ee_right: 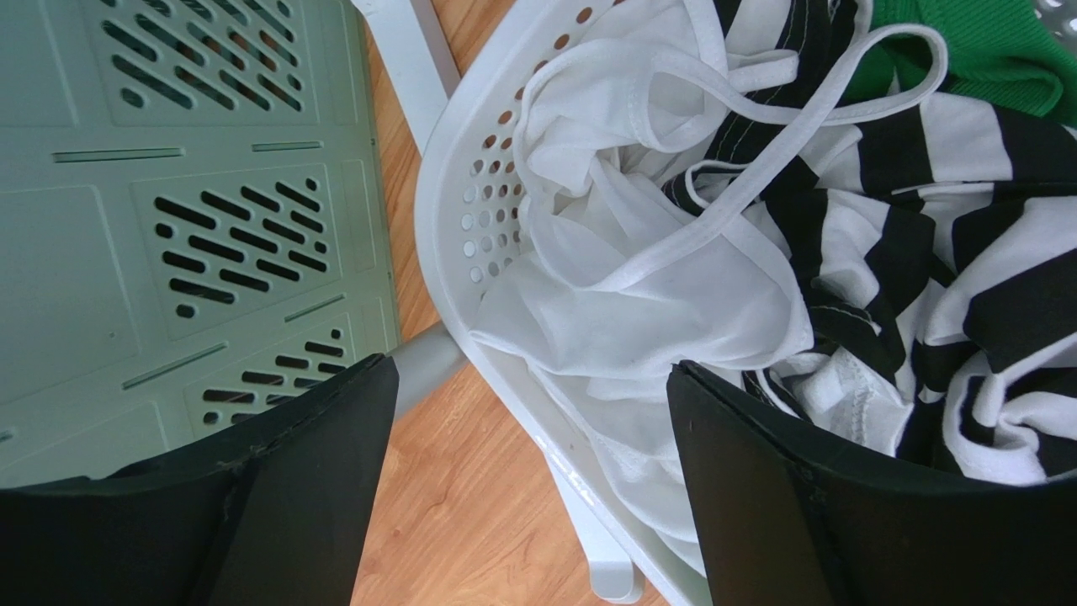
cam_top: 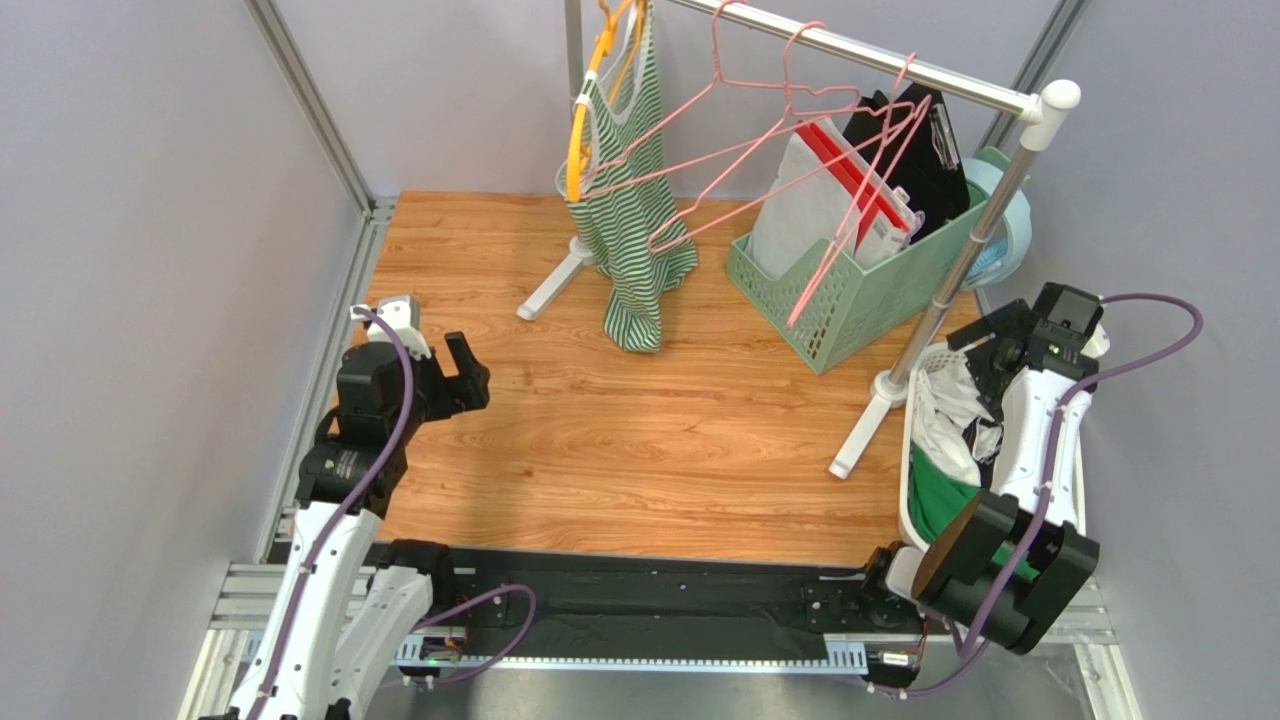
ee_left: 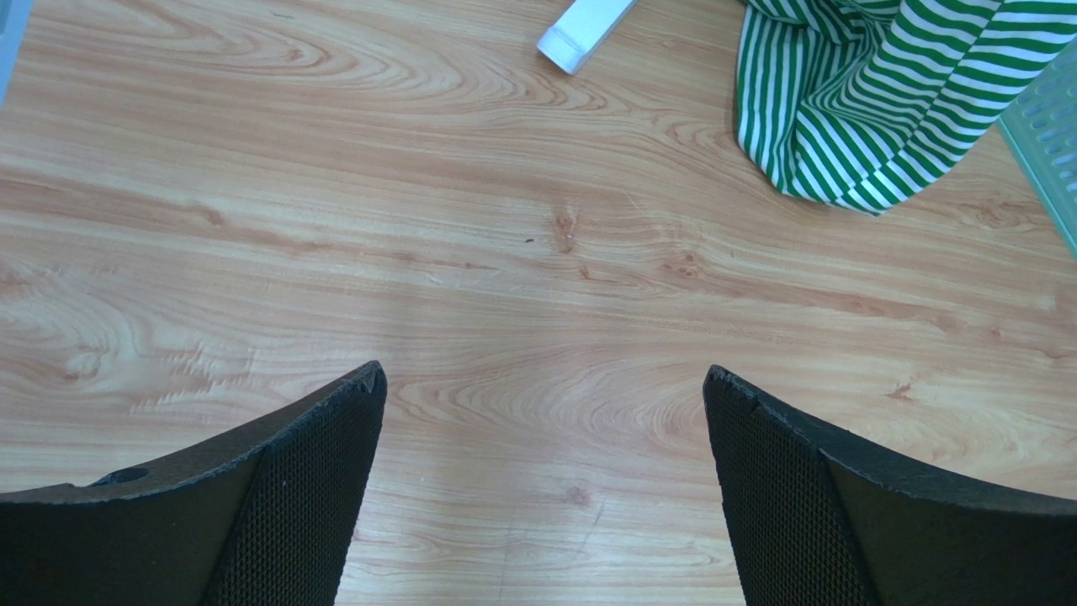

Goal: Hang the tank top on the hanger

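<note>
So, top view: the tank top (cam_top: 935, 417) sits bunched in the white basket (cam_top: 912, 503) at the table's (cam_top: 676, 435) right edge, and the pink hanger (cam_top: 796, 93) hangs on the rail (cam_top: 902, 68). Left wrist: the left gripper (ee_left: 544, 375) is spread wide over bare wood, holding nothing. Right wrist: the right gripper (ee_right: 531, 369) is open, straddling the basket rim, gripping nothing.

The white tank top (ee_right: 632, 291) lies crumpled in a white basket (ee_right: 443, 190), thin straps looped, fabric lying inside the rim. The pink wire hanger (cam_top: 717, 60) hangs tilted from the rail (cam_top: 969, 86).
</note>
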Controlling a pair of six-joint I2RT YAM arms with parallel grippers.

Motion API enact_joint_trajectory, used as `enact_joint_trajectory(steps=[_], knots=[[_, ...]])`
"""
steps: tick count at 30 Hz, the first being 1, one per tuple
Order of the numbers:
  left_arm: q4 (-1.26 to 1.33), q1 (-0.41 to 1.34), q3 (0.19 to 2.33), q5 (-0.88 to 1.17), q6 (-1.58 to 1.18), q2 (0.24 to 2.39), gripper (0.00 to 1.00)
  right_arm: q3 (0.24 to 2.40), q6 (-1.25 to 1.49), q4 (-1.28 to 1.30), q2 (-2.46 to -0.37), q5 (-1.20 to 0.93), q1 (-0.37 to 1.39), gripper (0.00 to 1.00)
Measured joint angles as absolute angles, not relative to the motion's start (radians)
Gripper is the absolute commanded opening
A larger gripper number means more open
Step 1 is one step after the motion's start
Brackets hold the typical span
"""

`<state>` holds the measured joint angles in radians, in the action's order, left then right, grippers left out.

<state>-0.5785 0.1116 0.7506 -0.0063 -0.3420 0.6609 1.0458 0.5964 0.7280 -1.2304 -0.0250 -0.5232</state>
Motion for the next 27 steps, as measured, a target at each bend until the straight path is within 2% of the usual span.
enact_joint_trajectory(steps=[9,15,19,21,24,25,27], knots=[[-0.569,0.112,0.75,-0.013,-0.337,0.651,0.99,1.052,0.602,0.746,-1.36,0.019,-0.523,0.78],[-0.557,0.112,0.75,-0.016,-0.335,0.647,0.99,1.046,0.61,0.739,-1.397,0.018,-0.522,0.63],[-0.557,0.112,0.749,-0.017,-0.334,0.646,0.99,1.01,0.613,0.733,-1.407,0.014,-0.517,0.45],[-0.557,0.112,0.749,-0.017,-0.334,0.644,0.99,0.994,0.611,0.733,-1.407,0.003,-0.514,0.42],[-0.556,0.112,0.749,-0.017,-0.334,0.643,0.99,0.989,0.601,0.734,-1.414,-0.01,-0.507,0.28],[-0.556,0.112,0.749,-0.017,-0.334,0.643,0.99,0.988,0.595,0.732,-1.418,-0.013,-0.505,0.15],[-0.556,0.112,0.749,-0.017,-0.334,0.643,0.99,0.979,0.582,0.723,-1.425,-0.025,-0.498,0.01]])
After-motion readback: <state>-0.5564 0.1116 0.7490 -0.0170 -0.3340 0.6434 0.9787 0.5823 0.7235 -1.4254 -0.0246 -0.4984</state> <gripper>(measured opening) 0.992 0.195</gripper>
